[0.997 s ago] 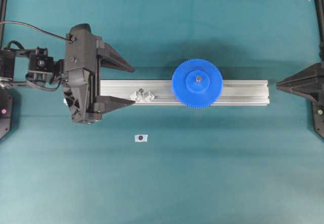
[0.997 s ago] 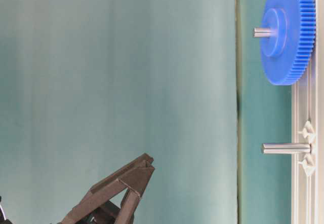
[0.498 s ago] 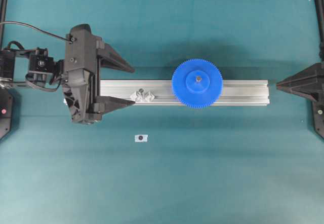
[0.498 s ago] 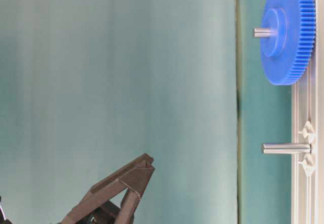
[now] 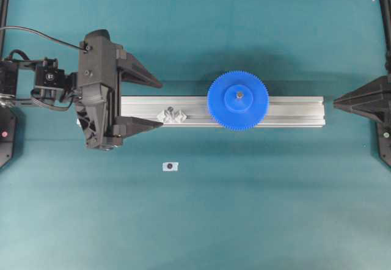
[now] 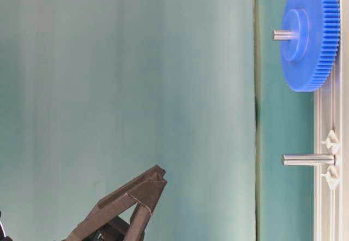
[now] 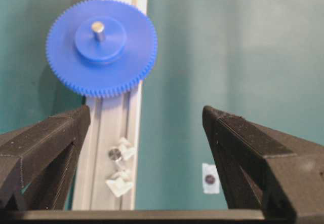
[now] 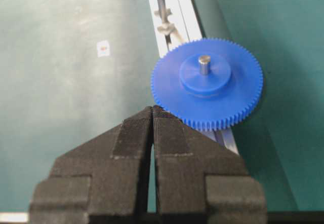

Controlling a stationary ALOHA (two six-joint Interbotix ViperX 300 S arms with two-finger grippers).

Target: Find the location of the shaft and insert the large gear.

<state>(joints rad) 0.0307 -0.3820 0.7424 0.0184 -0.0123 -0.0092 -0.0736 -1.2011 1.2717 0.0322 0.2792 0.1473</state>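
The large gear (image 5: 238, 100), a bright blue toothed disc, lies flat on the aluminium rail (image 5: 293, 111). The shaft (image 5: 239, 94) pokes up through its hub, and it shows as a grey pin (image 8: 204, 62) in the right wrist view. My left gripper (image 5: 160, 104) is open at the rail's left end, one finger on each side of the rail, with nothing between them. The gear (image 7: 101, 46) lies well ahead of its tips (image 7: 146, 112). My right gripper (image 5: 335, 103) is shut and empty, just off the rail's right end, its tip (image 8: 153, 107) about a gear's width from the gear's rim.
A second grey pin (image 5: 171, 109) stands between two clear plastic mounts on the rail, close to the left gripper's fingertips. A small white tag with a dark dot (image 5: 170, 166) lies on the teal mat in front of the rail.
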